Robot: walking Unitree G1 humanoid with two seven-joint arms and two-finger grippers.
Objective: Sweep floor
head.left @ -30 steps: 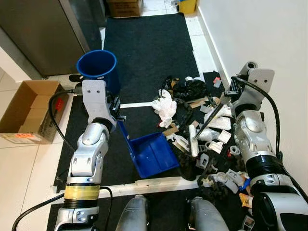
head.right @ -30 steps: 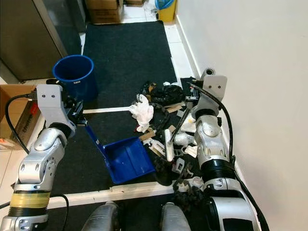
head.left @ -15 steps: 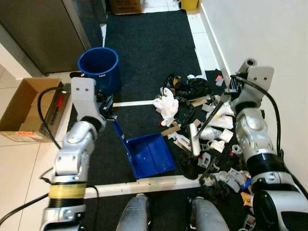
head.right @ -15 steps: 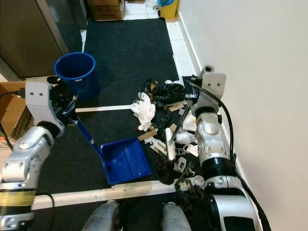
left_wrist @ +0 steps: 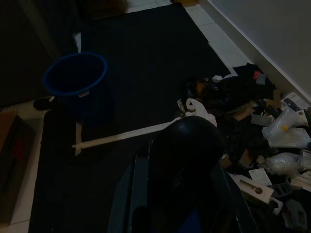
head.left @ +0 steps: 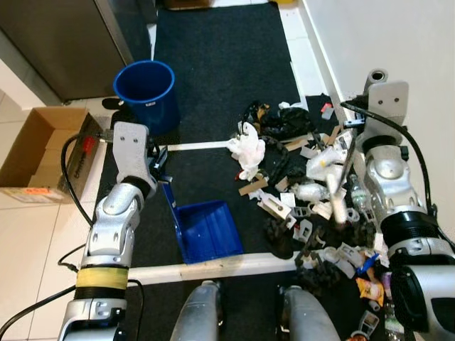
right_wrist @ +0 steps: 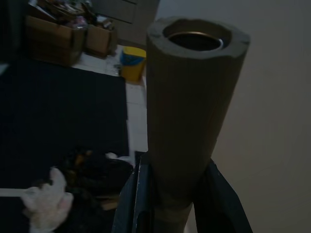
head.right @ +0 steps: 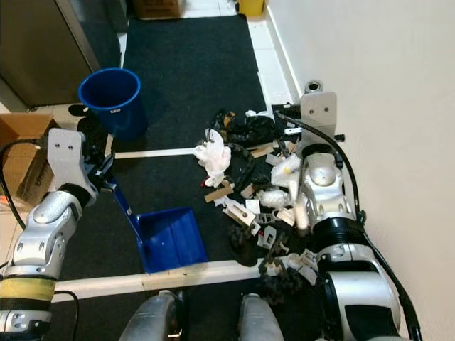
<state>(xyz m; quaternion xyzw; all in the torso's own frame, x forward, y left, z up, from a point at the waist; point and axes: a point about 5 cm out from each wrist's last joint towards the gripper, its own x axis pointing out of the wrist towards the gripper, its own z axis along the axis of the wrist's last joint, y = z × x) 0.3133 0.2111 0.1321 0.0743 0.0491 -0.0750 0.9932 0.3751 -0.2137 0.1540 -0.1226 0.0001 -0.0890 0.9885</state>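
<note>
A blue dustpan (head.left: 206, 231) lies on the black mat with its mouth toward a pile of rubbish (head.left: 298, 177): white bags, black scraps, cardboard bits and plastic pieces. My left gripper (head.left: 159, 177) is shut on the dustpan's long handle, whose dark end knob (left_wrist: 187, 145) fills the middle of the left wrist view. My right gripper (head.left: 353, 136) is shut on a brush handle (right_wrist: 192, 107), a thick tube. The white brush head (head.left: 335, 202) rests at the right side of the pile, close to the wall.
A blue bucket (head.left: 146, 89) stands on the mat at the back left. A cardboard box (head.left: 39, 153) sits on the tiles to the left. A white floor strip (head.left: 213, 266) runs just before my feet. The white wall (head.left: 405, 42) borders the right; a yellow bin (right_wrist: 132, 60) stands far back.
The brush head has swung from the middle of the pile to its right side. The dustpan has drawn back a little to the left and toward me.
</note>
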